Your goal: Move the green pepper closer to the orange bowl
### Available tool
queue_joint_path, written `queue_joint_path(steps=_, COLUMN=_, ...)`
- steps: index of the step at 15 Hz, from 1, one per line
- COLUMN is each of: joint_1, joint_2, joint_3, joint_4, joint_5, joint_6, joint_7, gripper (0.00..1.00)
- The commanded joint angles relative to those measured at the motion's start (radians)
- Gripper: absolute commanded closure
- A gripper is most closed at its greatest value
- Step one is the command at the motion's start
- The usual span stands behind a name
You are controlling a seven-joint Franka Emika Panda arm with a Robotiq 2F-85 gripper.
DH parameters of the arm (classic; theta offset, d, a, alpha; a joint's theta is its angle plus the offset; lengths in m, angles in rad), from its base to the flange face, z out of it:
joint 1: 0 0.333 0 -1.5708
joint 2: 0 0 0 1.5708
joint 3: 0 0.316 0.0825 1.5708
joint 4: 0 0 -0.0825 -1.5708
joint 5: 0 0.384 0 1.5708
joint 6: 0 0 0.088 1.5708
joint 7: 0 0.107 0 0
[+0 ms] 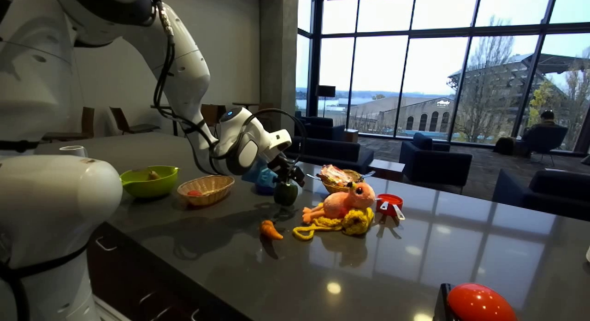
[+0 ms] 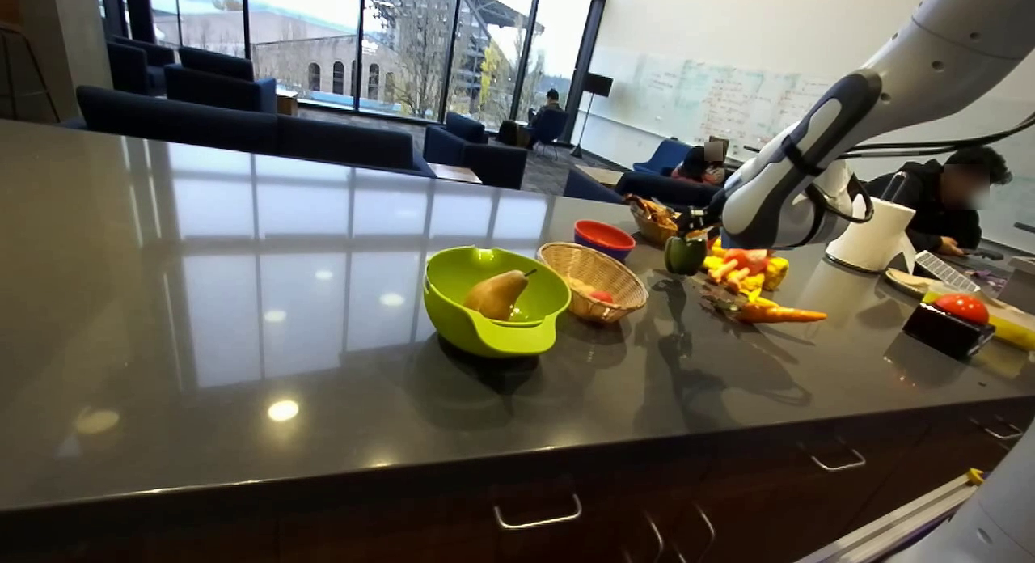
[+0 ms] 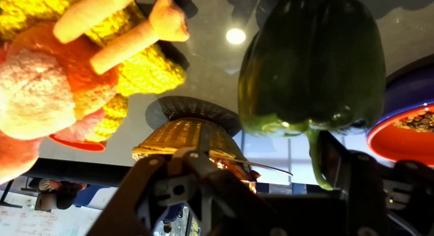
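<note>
End effector [image 3: 266, 137], jaws apart, abv green pepper [image 3: 312, 70] nr orange bowl [image 3: 393, 144]

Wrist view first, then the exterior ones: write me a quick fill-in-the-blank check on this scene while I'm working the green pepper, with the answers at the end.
1. In the wrist view, the part of the green pepper nearest the gripper is its ____.
2. In that same picture, the orange bowl appears on the ____ side of the green pepper.
3. In an exterior view, the lime-green bowl holds a ____.
4. The plush toy lies against a fuzzy bundle coloured ____.

Missing words: stem; right; pear; yellow.
</note>
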Motion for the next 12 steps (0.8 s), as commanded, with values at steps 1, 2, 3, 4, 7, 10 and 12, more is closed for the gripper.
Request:
queue_joint_path(steps=1, joint_1=-0.006, joint_2=-0.027, joint_3=0.018, joint_4=0.010, joint_5=-0.039, joint_6=0.000, joint_7=-0.018, gripper=0.07)
queue_joint_path(steps=2, joint_1=-0.008, joint_2=-0.026, joint_3=0.027, joint_4=0.018, joint_5=-0.048, joint_6=0.000, joint_7=-0.018, gripper=0.07)
queue_joint_path(steps=3, joint_1=-0.029, joint_2=-0.050, joint_3=0.057, joint_4=0.014, joint_5=-0.075, joint_6=0.000, joint_7=-0.010, gripper=0.05)
queue_joint_path(steps=4, joint_1=-0.165, joint_2=-0.152, joint_3=0.227, joint_4=-0.016, joint_5=-0.077, joint_6=-0.002, joint_7=-0.074, gripper=0.01)
queue_joint_path(steps=7, joint_1=-0.128, joint_2=-0.073, joint_3=0.164, joint_4=-0.007, joint_5=-0.155, joint_6=0.002, joint_7=-0.015, gripper=0.00)
queue_joint_path(steps=10, joint_1=-0.040, joint_2=0.029, joint_3=0.028, joint_4=0.010, joint_5=-0.025, joint_6=0.015, joint_7=-0.131, gripper=0.00)
queue_joint_path(steps=12, joint_1=-0.056, joint_2=0.033, joint_3=0.028, joint_4=-0.018, joint_5=-0.032, joint_6=0.013, joint_7=-0.135, gripper=0.00)
